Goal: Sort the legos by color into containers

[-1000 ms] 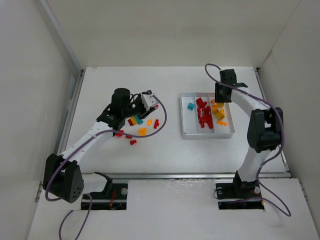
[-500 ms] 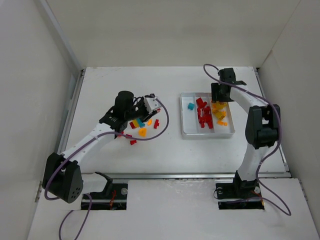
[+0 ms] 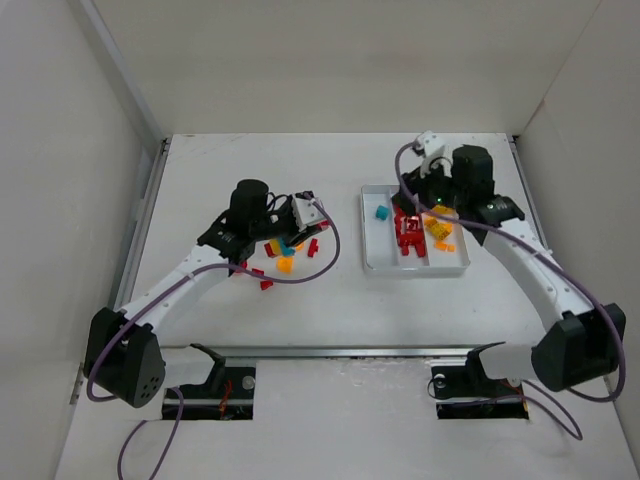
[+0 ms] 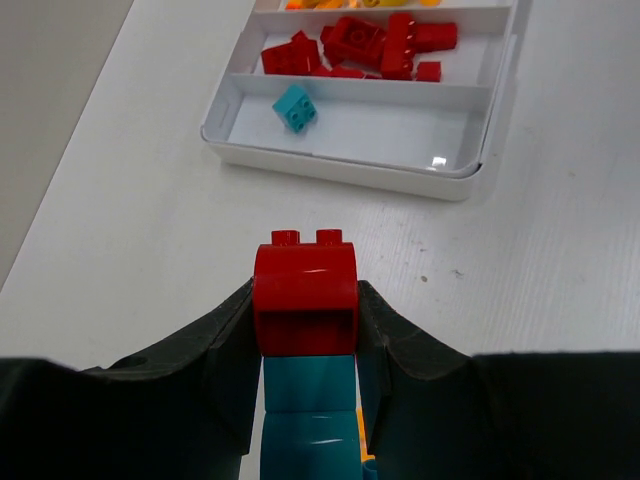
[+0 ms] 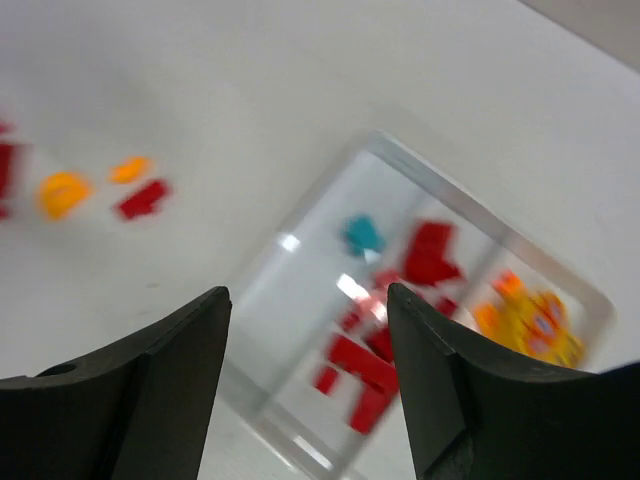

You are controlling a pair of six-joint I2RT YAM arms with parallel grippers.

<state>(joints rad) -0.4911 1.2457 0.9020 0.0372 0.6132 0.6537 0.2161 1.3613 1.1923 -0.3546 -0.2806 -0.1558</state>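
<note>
Starting at the left side of the bench [image 3: 220,160], the left gripper [image 4: 306,290] is clenched on a red brick [image 4: 305,312], its two studs poking forward past the fingertips. Right behind it, in the same jaws, sits a teal brick [image 4: 308,400]. It looks stuck to the red one, though I can't say that for sure. Around that gripper the loose legos [image 3: 285,264] lie scattered left of the bench's middle: red, orange, a bit of teal.

What the coming move turns on is that the tray [image 4: 330,165] lies straight ahead of the held brick, over on the right half of the bench. It is well apart from the brick, with bare bench between. Seen from the left wrist, the three compartments run crosswise, their long axes square to the way the gripper points. The nearest holds a lone teal piece [image 4: 296,107]. The red pile [image 4: 360,45] fills the middle one beyond it. The orange-yellow ones [image 3: 438,228] sit in the farthest, closest to the bench's right edge. So I'd judge the red brick has to pass over the first compartment to land with its own colour, and the teal brick riding along could end up in the wrong place.

The right gripper [image 5: 305,305] hangs above the tray, jaws apart with nothing between them. It is the nearer of the two to the tray, but the left one has the brick.
</note>
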